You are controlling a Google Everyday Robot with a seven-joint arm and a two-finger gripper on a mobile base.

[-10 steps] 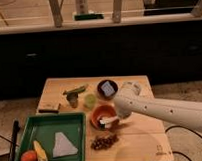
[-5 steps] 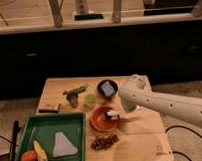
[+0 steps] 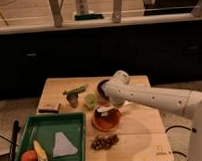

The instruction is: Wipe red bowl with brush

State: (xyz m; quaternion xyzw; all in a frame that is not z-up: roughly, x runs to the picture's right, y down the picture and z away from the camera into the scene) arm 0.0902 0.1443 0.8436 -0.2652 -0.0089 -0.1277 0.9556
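The red bowl (image 3: pixel 107 121) sits on the wooden table, right of the green tray. My gripper (image 3: pixel 106 111) hangs at the end of the white arm (image 3: pixel 145 97), which reaches in from the right, and it sits low over the bowl's far side. It is shut on the brush (image 3: pixel 101 114), of which only a short pale piece shows, reaching down into the bowl. The rest of the brush is hidden by the gripper.
A dark bowl (image 3: pixel 101 87) stands just behind the arm. A green fruit (image 3: pixel 90 99), a grey cup (image 3: pixel 72 100), a green vegetable (image 3: pixel 75 89) and a brown block (image 3: pixel 48 108) lie to the left. Grapes (image 3: pixel 104 142) lie in front. The green tray (image 3: pixel 46 124) holds food and a cloth.
The gripper swept right across the red bowl, then back left over it. The arm's bend has shifted left and towards the back. The bowl has shifted slightly.
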